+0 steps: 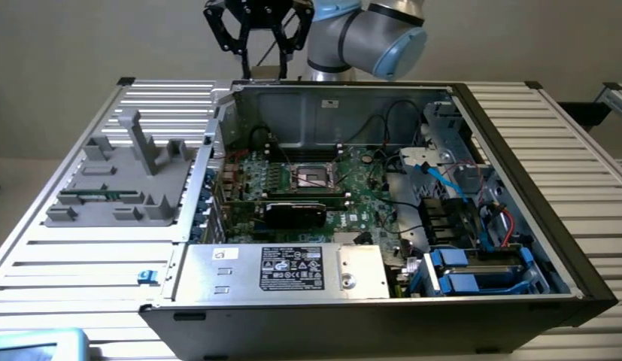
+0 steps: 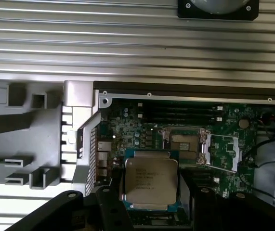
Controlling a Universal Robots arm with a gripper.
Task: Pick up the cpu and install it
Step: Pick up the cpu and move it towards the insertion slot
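While my jaws pinch the cpu [image 2: 150,180] by its edges, my gripper [image 2: 151,195] hangs high over the computer case [image 1: 539,197]. Beyond lies the open socket [image 2: 185,144]. A tilted grip could seat the cpu crooked, I judge. The wrist view shows its silver face; the exterior view shows my height.

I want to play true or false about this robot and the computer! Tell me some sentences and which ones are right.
1. The gripper holds the cpu. True.
2. The cpu already sits in the socket. False: the socket is empty and the cpu is in the gripper.
3. The computer case is open on top. True.
4. The gray tray lies on the exterior view's right of the case. False: it lies on the exterior view's left.
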